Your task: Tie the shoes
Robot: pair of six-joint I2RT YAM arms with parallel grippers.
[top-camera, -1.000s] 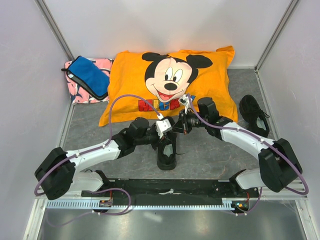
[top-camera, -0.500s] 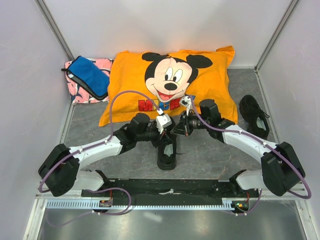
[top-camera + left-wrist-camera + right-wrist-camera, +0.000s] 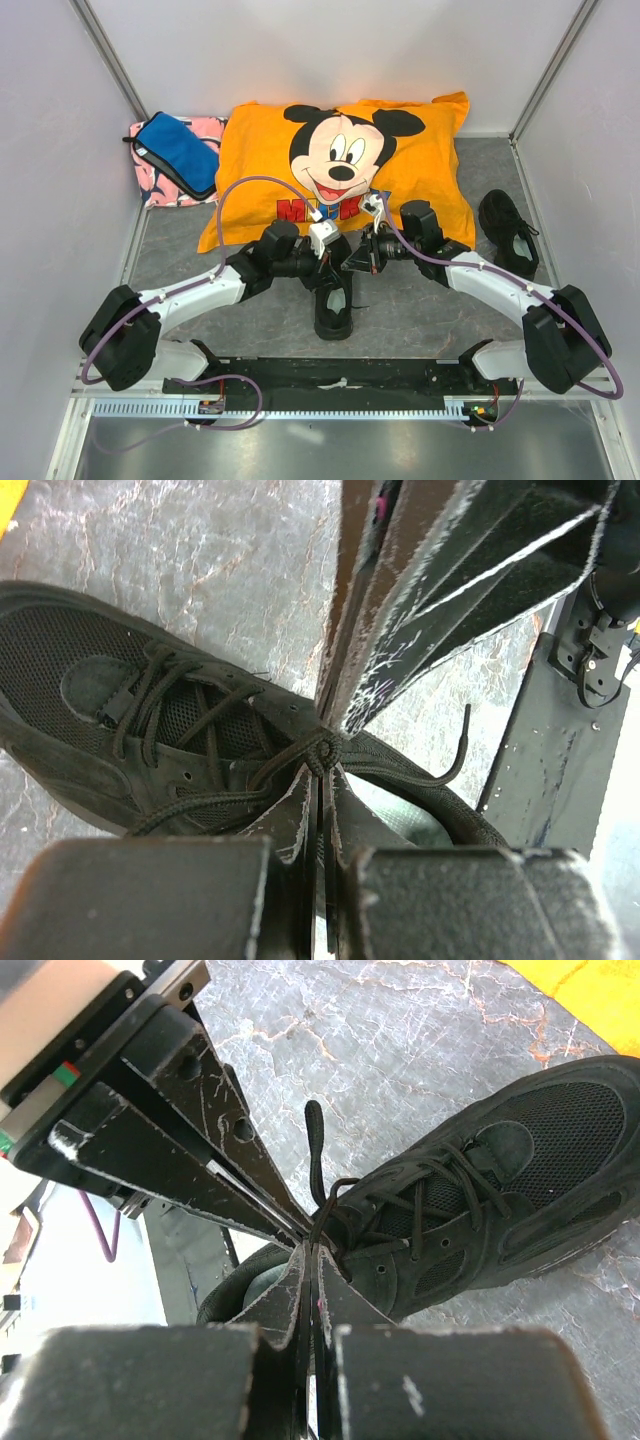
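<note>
My left gripper (image 3: 318, 785) pressed together on the lace (image 3: 322, 752) of the near shoe (image 3: 80, 720), my right gripper (image 3: 312, 1260) pinching the lace too, tips meeting just over its eyelets, near shoe mid-worktop (image 3: 170, 240) below the orange pillow (image 3: 250, 180), second shoe (image 3: 510, 232) far right

Pincers nose to nose over the shoe (image 3: 500, 1200)!
Lace (image 3: 314, 1145) nipped by right pincer (image 3: 312, 1257), left pincer (image 3: 287, 1229) meeting it tip to tip from upper left.

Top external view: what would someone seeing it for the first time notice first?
The orange Mickey Mouse pillow at the back dominates. In front of it, the left end effector and right end effector meet tip to tip over a black sneaker, both shut on its laces. A second sneaker lies at the right.
</note>
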